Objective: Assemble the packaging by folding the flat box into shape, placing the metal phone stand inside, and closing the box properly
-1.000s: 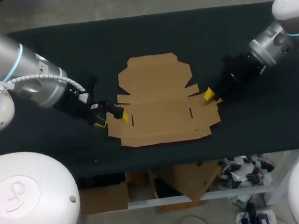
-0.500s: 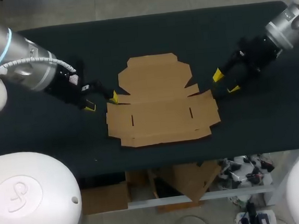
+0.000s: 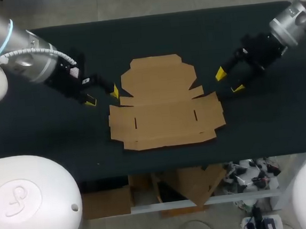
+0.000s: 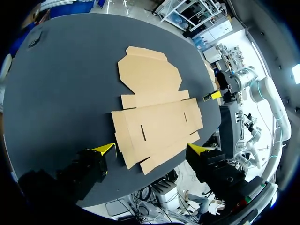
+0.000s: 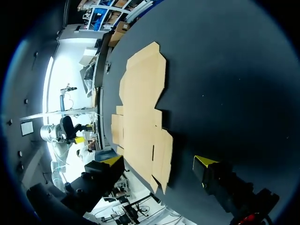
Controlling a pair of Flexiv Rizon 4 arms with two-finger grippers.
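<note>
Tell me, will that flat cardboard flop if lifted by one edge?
Probably: the flat box is one thin sheet with creases and flaps, so it likely bends there. It looks light, and lying flat on the table it may slide when pushed.

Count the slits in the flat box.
2. The left slit sits near the left end of the flat box, the right slit near its right end. None seems hidden.
</note>
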